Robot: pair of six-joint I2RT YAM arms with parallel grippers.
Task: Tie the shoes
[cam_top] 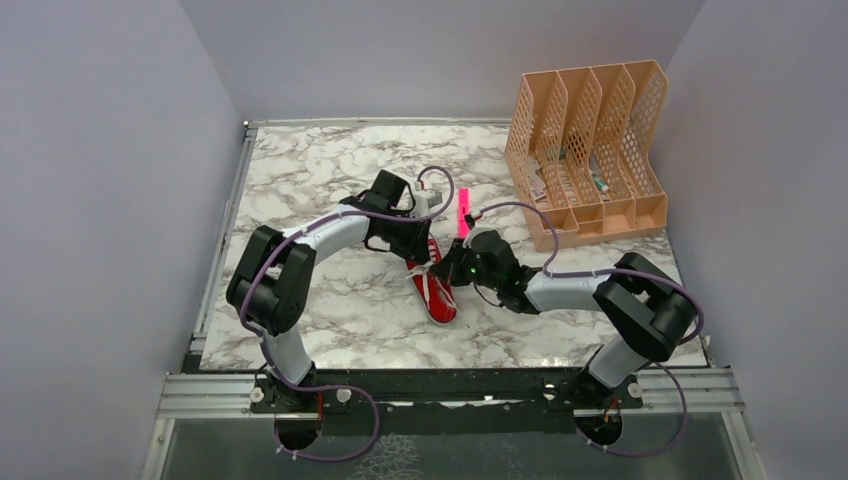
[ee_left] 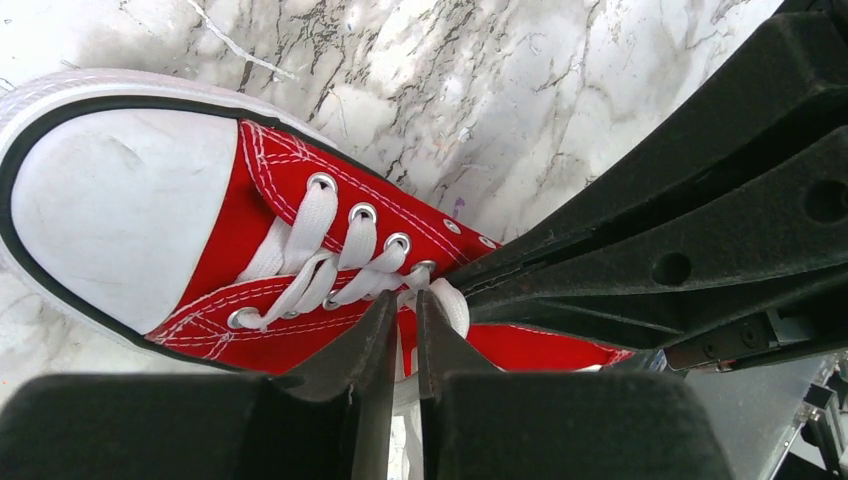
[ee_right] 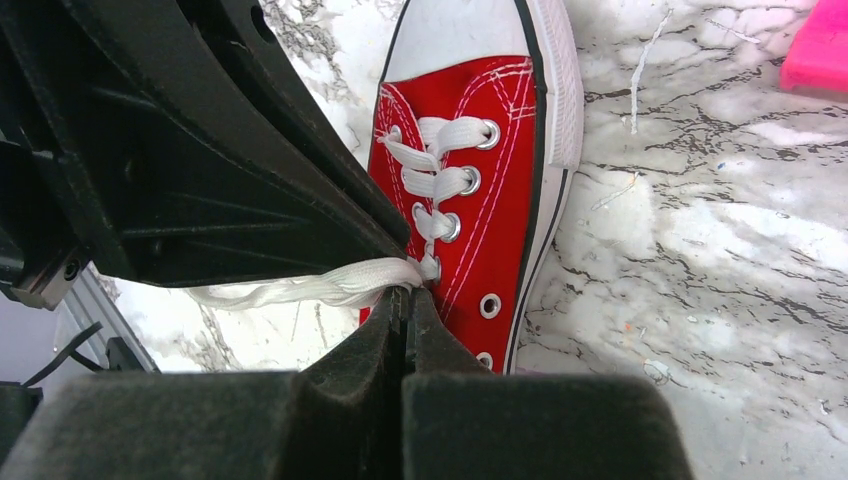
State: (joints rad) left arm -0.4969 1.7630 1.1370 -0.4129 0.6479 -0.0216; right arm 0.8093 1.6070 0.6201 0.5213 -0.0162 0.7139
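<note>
The red sneaker (cam_top: 434, 288) with white laces lies on the marble table, its white toe cap away from the arm bases. My left gripper (cam_top: 424, 256) comes from the far left and is down on the lacing. In the left wrist view it (ee_left: 403, 298) is shut on a white lace (ee_left: 452, 305) beside the top eyelets of the sneaker (ee_left: 230, 230). My right gripper (cam_top: 452, 270) comes from the right. In the right wrist view it (ee_right: 408, 292) is shut on a lace end (ee_right: 300, 288) that runs off left of the sneaker (ee_right: 500, 200). The two grippers nearly touch.
A slim pink marker (cam_top: 463, 212) lies just beyond the shoe; it also shows in the right wrist view (ee_right: 820, 50). A peach mesh file organizer (cam_top: 590, 150) stands at the back right. The marble table (cam_top: 330, 300) has raised rails along its left and near edges.
</note>
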